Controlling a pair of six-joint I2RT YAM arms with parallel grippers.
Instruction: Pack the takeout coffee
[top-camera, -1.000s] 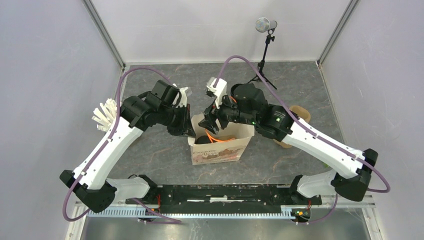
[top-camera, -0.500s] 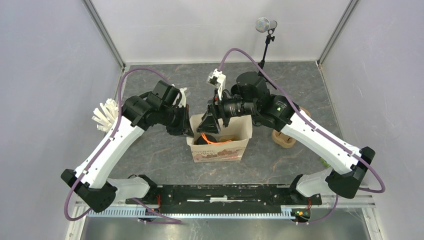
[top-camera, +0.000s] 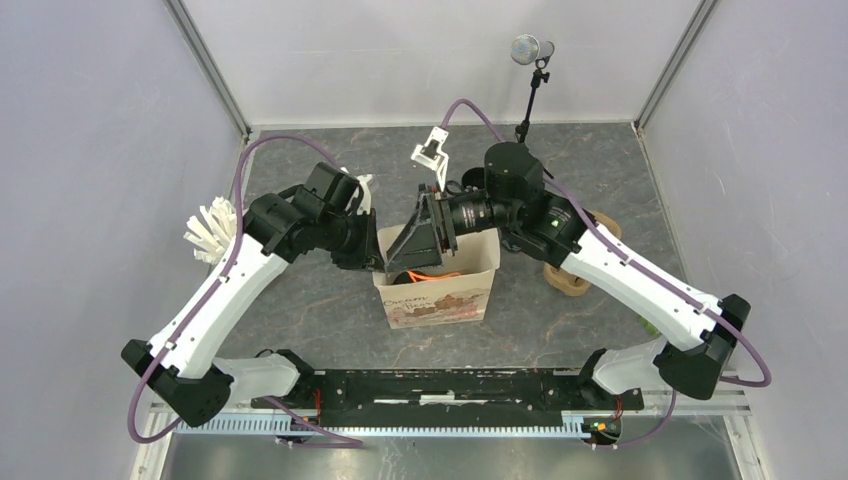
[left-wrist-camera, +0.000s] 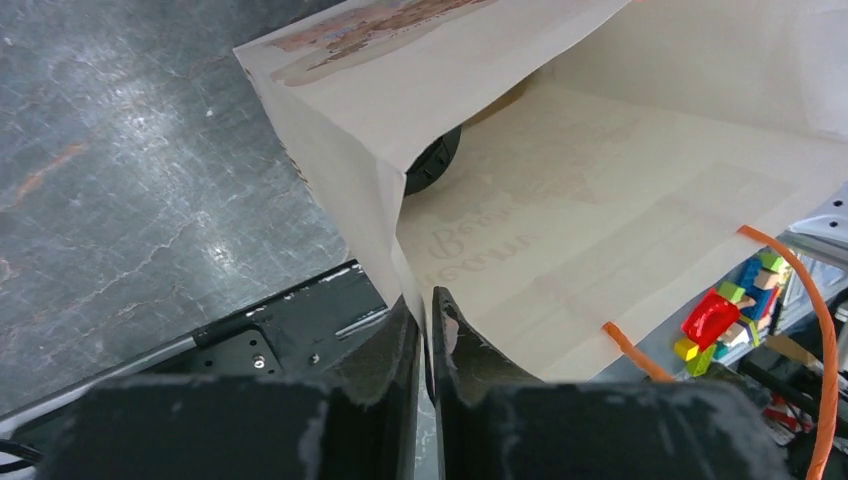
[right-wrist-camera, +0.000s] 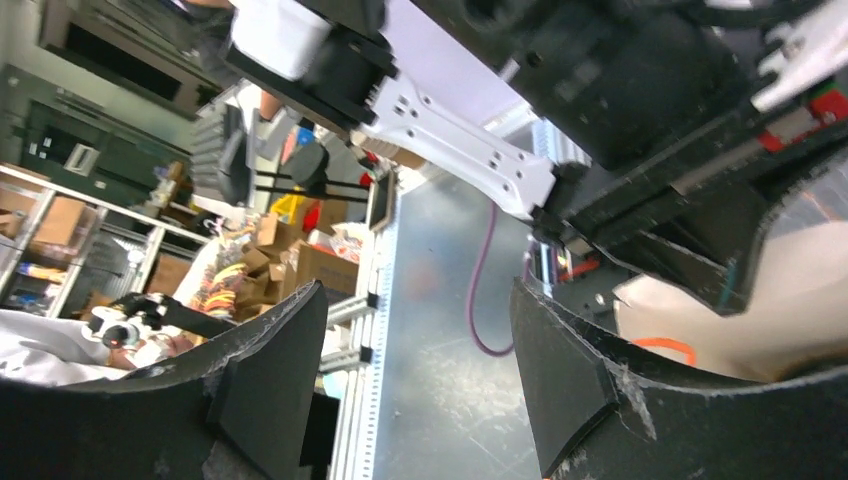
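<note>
Left gripper (left-wrist-camera: 428, 298) pinches the paper bag (left-wrist-camera: 330, 120) wall, holding its mouth wide for loading; right gripper (right-wrist-camera: 415, 350) hangs over it, jaws spread, empty; 1 cup (left-wrist-camera: 433, 165) sits inside.

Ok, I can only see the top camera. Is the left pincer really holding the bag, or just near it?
Observer: Holding it. In the left wrist view the left pincer is pinched on the side edge of the paper bag, with the paper between its fingers.
Operator: Is there a coffee in there?
Observer: Yes. That same view shows a black cup low inside, half hidden behind the bag's wall.
Operator: And is the right pincer carrying one?
Observer: No. In its own wrist view the right pincer is wide open with nothing between its fingers.
</note>
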